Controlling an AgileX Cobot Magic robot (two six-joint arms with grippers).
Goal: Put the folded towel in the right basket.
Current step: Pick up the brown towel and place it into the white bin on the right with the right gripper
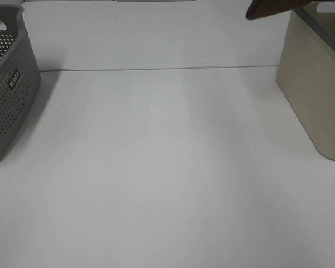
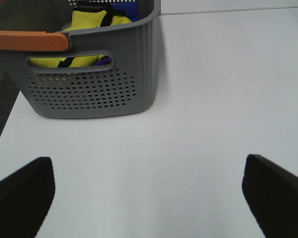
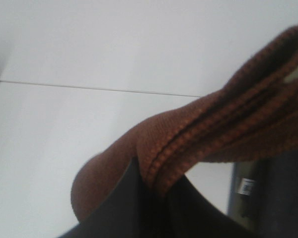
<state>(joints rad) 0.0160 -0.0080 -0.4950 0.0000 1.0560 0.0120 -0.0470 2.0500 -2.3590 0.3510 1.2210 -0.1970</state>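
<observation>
From above, we see an unreadable dark label (image 1: 14,78) on the perforated grey left basket (image 1: 5,117). The folded towel (image 1: 268,8) shows just beside the smooth beige right basket (image 1: 315,89).

At the left wrist, the left gripper (image 2: 149,198) gapes wide.

At the right wrist, the right gripper (image 3: 154,191) pinches the ribbed rust-brown towel.

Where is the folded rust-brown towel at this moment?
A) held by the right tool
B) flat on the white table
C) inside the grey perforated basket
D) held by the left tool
A: in the right wrist view the folded rust-brown knitted towel is pinched in the right tool, while the left tool stands open and empty.
</observation>
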